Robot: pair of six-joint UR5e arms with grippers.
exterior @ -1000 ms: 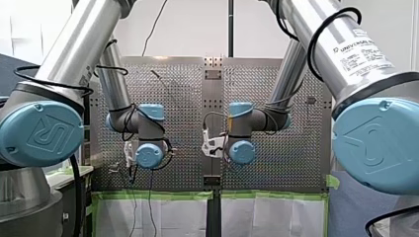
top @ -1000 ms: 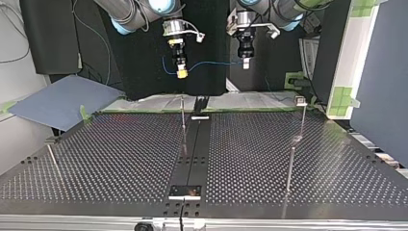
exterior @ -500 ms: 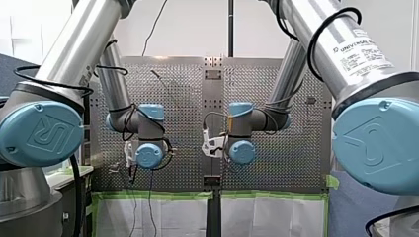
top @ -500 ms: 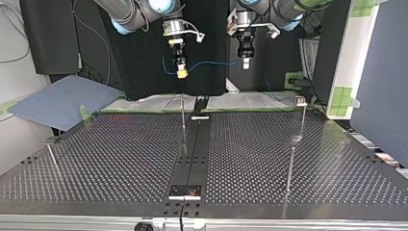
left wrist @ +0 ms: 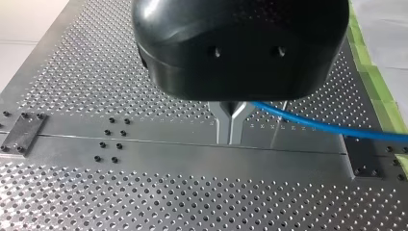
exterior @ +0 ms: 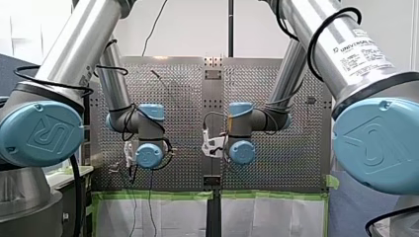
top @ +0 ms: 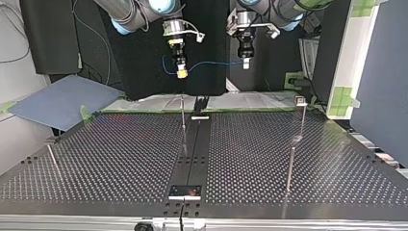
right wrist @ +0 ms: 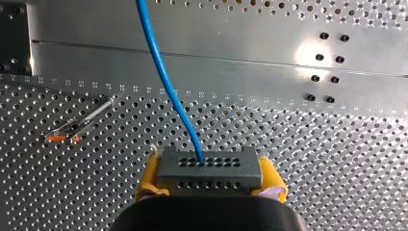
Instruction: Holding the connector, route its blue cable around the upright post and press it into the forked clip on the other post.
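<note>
Perforated table [top: 120, 154] edged with green tape [exterior: 148, 195], right tool [right wrist: 210, 177] gripping connector [right wrist: 209, 166], left tool [left wrist: 230, 132] pinching blue cable [left wrist: 312, 125].

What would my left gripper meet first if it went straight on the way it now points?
Probably the table's smooth centre strip. In the left wrist view my left gripper, shut on the blue cable, points straight down at it with nothing between; how far below it lies is unclear.

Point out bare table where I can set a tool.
Bare table between the left post and middle post, and between the middle strip and right posts. Crowded above the far edge: blue cable from my left gripper to the connector in my right gripper.
</note>
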